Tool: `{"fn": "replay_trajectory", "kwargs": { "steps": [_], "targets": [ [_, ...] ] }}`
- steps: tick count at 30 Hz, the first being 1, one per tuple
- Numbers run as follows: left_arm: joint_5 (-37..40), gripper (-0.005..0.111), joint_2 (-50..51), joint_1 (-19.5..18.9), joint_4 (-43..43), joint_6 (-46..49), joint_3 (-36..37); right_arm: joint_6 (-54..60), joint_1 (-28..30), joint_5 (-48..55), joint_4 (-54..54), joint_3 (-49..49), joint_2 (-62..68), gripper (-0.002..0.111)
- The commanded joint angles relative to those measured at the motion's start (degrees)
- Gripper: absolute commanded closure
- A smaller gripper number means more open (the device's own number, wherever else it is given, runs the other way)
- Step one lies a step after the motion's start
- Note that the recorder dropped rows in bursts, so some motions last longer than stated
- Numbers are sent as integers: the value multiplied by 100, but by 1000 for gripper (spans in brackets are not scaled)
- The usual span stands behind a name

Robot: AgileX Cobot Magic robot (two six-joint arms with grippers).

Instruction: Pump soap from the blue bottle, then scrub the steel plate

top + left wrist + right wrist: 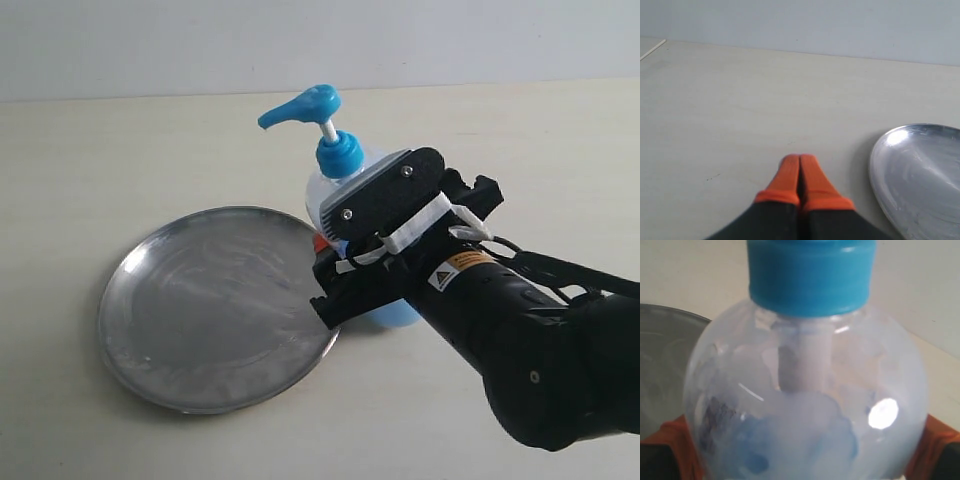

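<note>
Blue bottle [340, 155] tilted, top leaning left, spout pointing left; held just beside steel plate [200, 310], at its right rim. Right gripper [350, 245] clamps bottle's body; left gripper [800, 175] closed, empty.

The right pincer [328, 258] is showing black fingers [395, 188] faced with grey ribbed pads [355, 188] and two silver screws [407, 171]; behind it white cable ties [420, 223] are binding black cables [545, 265] (a yellow-black warning sticker [456, 270] is sitting there). The left pincer [800, 170] is wearing orange fingertips [814, 177].

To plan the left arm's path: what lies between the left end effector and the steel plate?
Only bare table, seen in the left wrist view.
</note>
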State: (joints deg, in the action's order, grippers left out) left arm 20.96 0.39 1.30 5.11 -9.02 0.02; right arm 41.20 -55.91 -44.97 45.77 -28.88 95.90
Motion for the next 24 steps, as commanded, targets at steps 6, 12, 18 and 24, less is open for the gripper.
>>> {"fn": "replay_trajectory", "kwargs": {
  "steps": [6, 12, 18, 24],
  "targets": [
    [-62, 107, -39, -12, -15, -16, -2, 60, -1, -353, -78, -141, 220, 108],
    [-62, 107, -39, -12, -15, -16, -2, 71, -1, -353, -78, -141, 220, 108],
    [-62, 107, -39, -12, -15, -16, -2, 119, -1, -353, -78, -141, 220, 108],
    [-62, 107, -39, -12, -15, -16, -2, 119, -1, -353, 29, -141, 220, 108]
  ]
}}
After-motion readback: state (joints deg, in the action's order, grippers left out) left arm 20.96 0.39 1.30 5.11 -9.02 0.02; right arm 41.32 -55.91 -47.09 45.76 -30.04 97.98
